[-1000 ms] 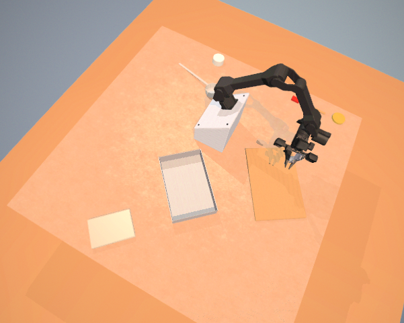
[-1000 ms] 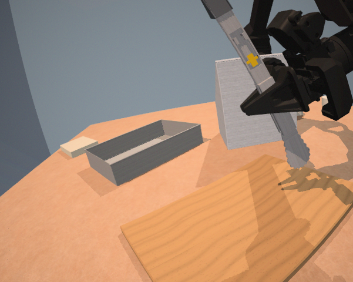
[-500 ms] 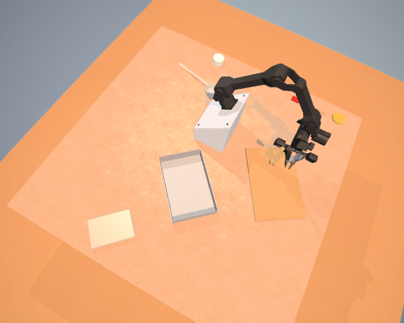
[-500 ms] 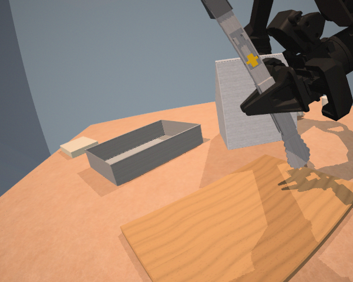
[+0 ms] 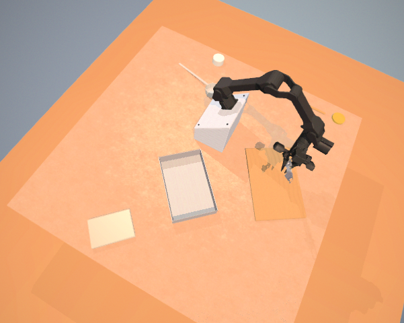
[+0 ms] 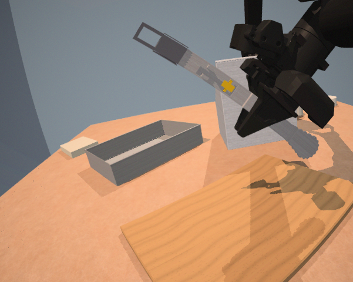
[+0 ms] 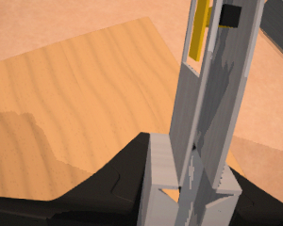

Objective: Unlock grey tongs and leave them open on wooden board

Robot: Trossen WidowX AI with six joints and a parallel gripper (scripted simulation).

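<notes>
Evidently, jaws (image 5: 288,165) (image 6: 241,121) nearly shut, clamped around grey tongs (image 5: 288,174) (image 6: 197,68) (image 7: 233,89), scalloped tips low.

Matte black arm (image 5: 247,84), angular faceted links (image 5: 304,105), dark wedge-shaped jaws (image 5: 286,163) (image 6: 246,120), small round holes in the housing (image 6: 269,39)

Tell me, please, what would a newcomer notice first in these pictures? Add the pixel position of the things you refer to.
Probably the grey tongs (image 5: 288,173) (image 6: 214,76) (image 7: 236,85), held slanting in the black gripper (image 5: 288,163) (image 6: 246,121) above the table, scalloped tips lower, with a yellow piece (image 6: 228,86) (image 7: 199,30) near the middle. Next, the wide wooden board (image 5: 275,198) (image 6: 182,224) (image 7: 85,89) below, and the roasting tin (image 5: 211,191) (image 6: 158,157) beside it.
</notes>
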